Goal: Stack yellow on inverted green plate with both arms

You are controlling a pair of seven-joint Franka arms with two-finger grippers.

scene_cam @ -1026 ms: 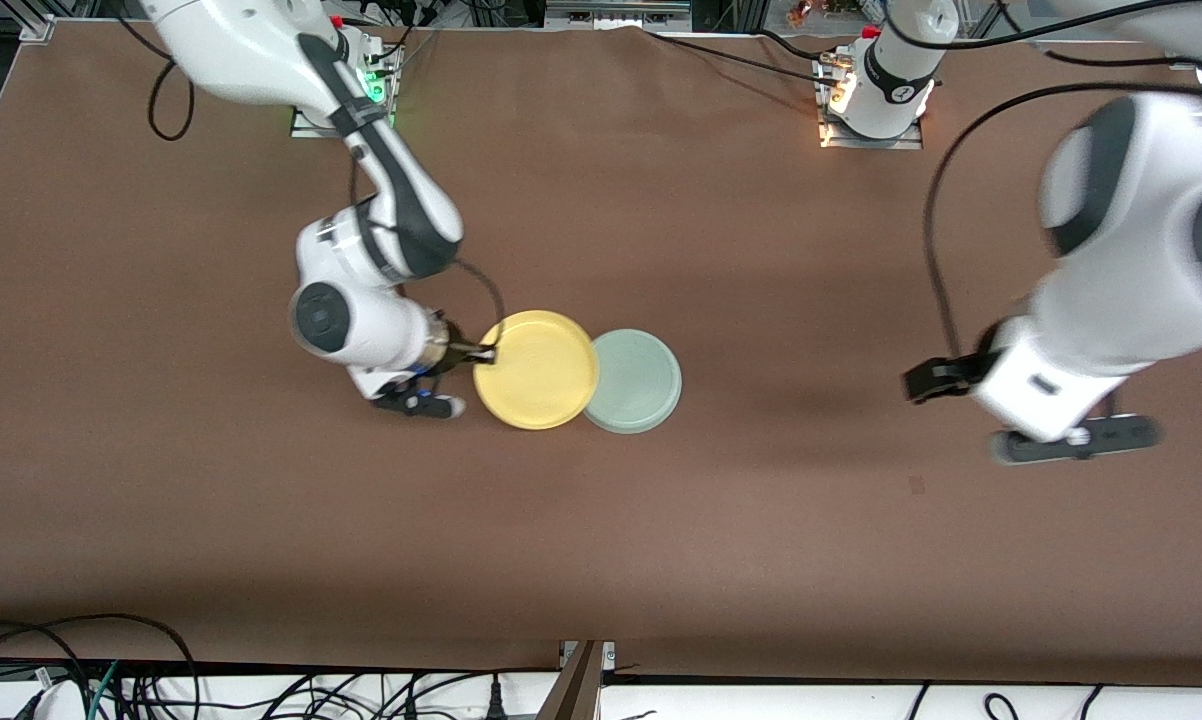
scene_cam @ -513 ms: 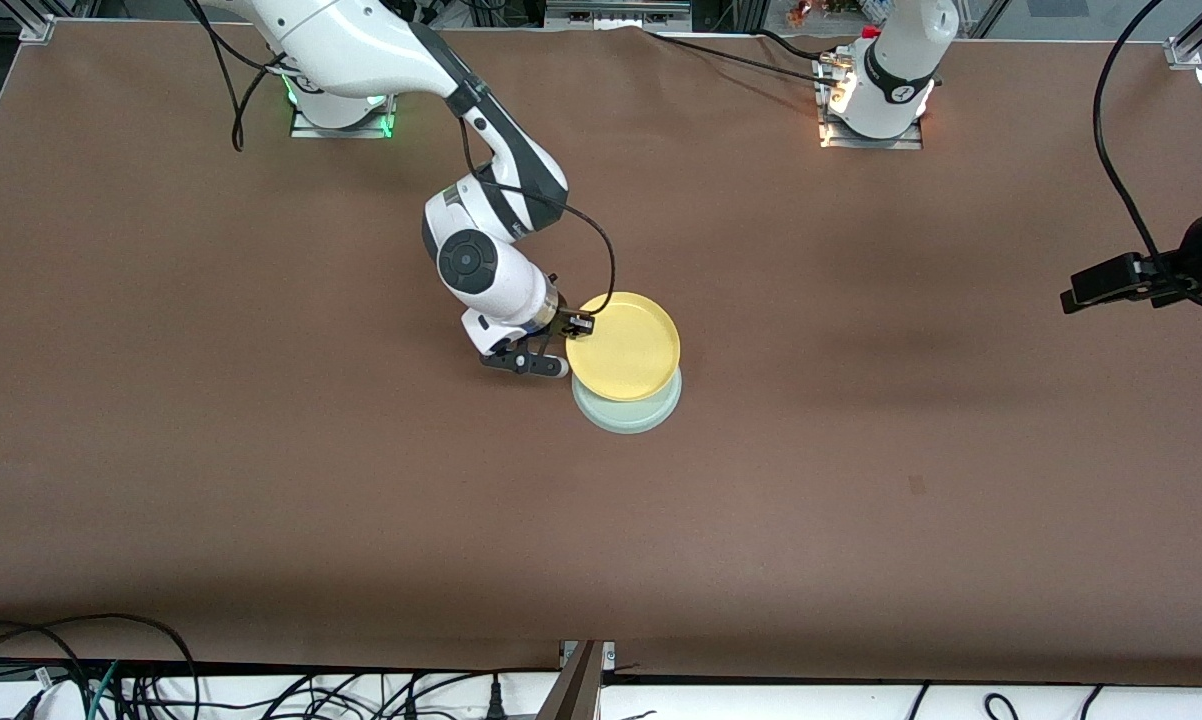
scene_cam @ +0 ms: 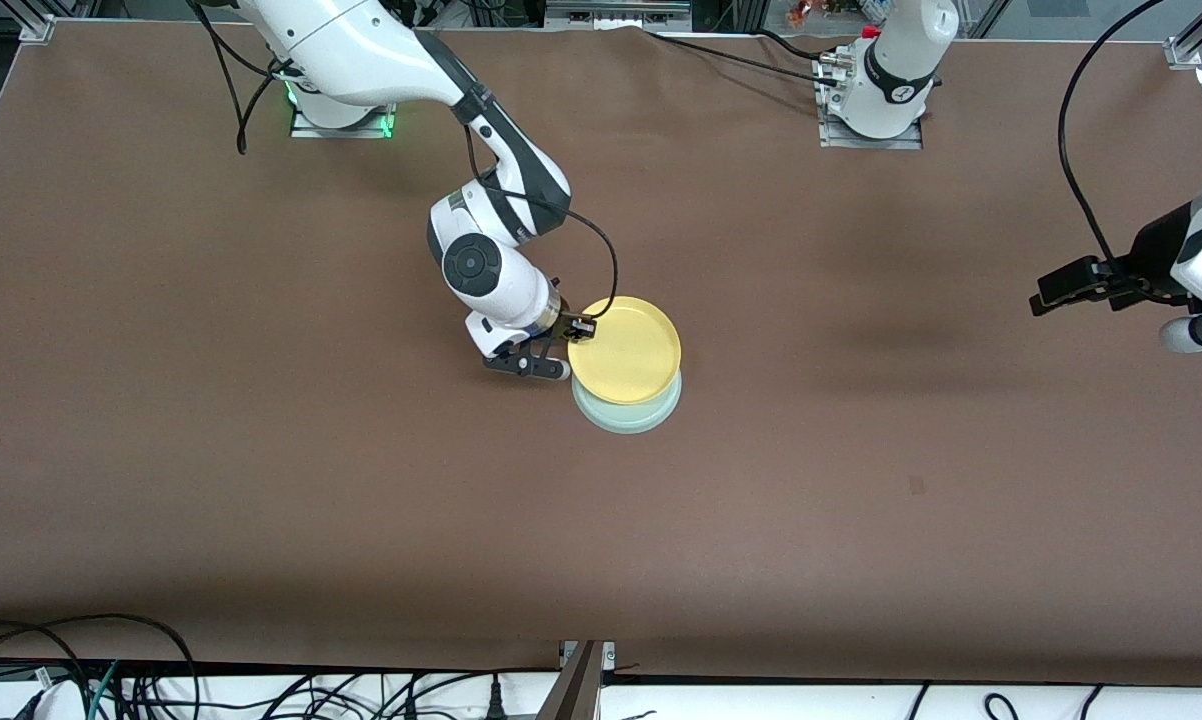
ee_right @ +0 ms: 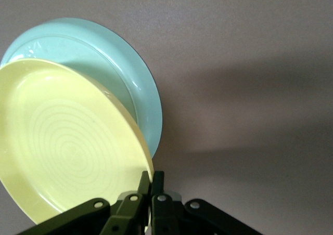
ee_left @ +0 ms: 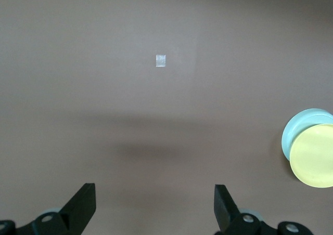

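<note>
Yellow (scene_cam: pixel 629 350) pinched by right hand (scene_cam: pixel 579 328), over green plate (scene_cam: pixel 633 412).

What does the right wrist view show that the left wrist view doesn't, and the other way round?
Only the right wrist view shows the right gripper shut on the rim of the yellow plate, with the ring pattern inside that plate. Only the left wrist view shows the left gripper open over bare table, and a small pale mark on the tabletop. Both show the yellow plate partly covering the green plate and the brown tabletop beneath them.
</note>
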